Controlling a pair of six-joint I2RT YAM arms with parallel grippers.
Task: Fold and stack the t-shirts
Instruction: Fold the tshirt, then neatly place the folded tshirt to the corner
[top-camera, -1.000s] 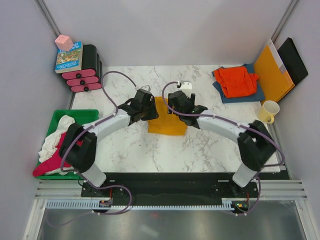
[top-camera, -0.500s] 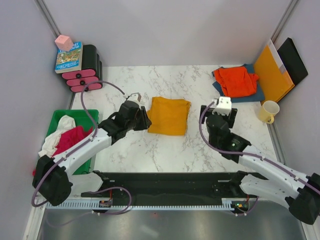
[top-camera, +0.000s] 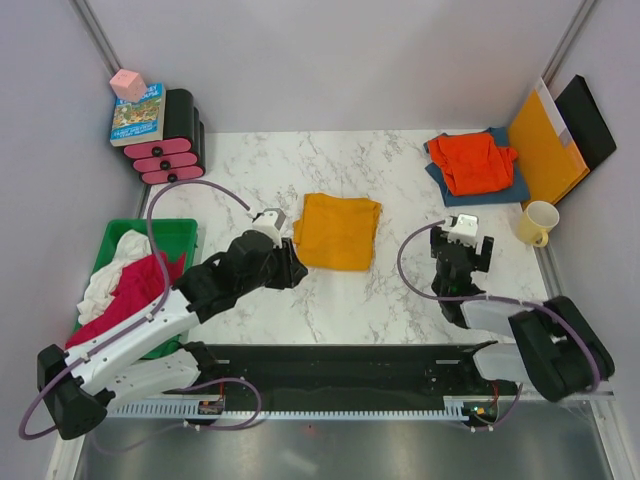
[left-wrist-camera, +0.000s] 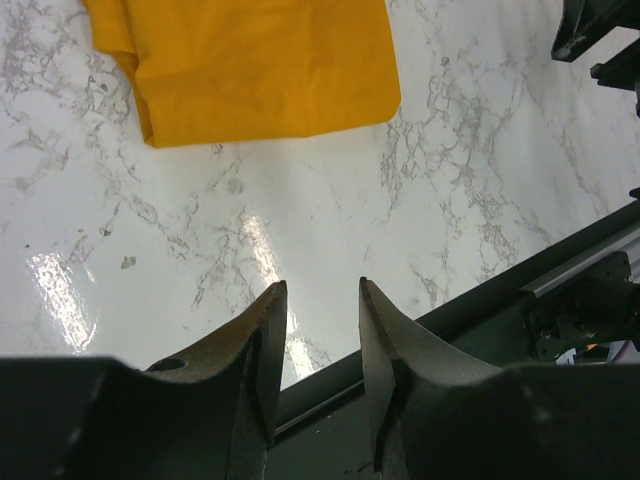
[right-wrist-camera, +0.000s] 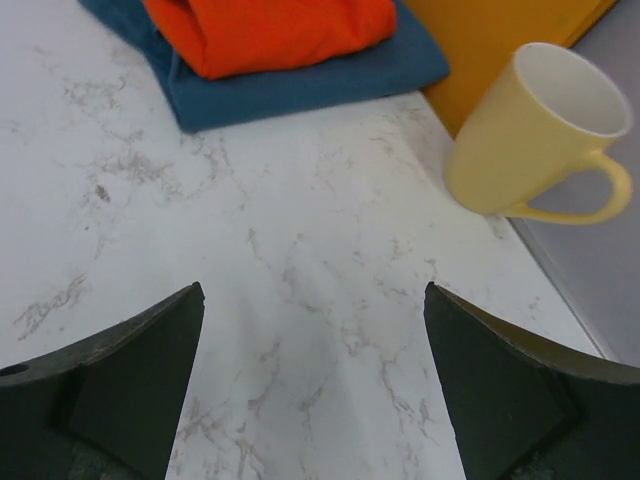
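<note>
Your yellow shirt (top-camera: 338, 231) lies folded flat in a neat rectangle on the marble table (top-camera: 400, 300), with nothing touching it; take it as your mark for everything else; your left gripper (top-camera: 283, 265) sits just off its near left corner, well above the marble, apart from the cloth; in the left wrist view its jaws stand narrow, a slim gap between the fingers (left-wrist-camera: 265, 320), and they hold nothing; your right gripper (top-camera: 462, 250) is well to the right of the yellow shirt, about level with its near edge; in the right wrist view its jaws are spread wide over bare marble, gripping nothing; to the far right of the yellow shirt the red shirt (top-camera: 473, 160) rests folded on top of the blue shirt (top-camera: 500, 187), the blue showing around its edges; the folder (top-camera: 545, 145) leans just beyond that pile, farther right again; the mug (top-camera: 538, 222) stands upright on the near side of the pile, its handle turned away from the yellow shirt; well to the left of the yellow shirt, the green bin (top-camera: 170, 232) holds the magenta shirt (top-camera: 130, 290) and the white shirt (top-camera: 118, 262), both crumpled and spilling over its left rim
</note>
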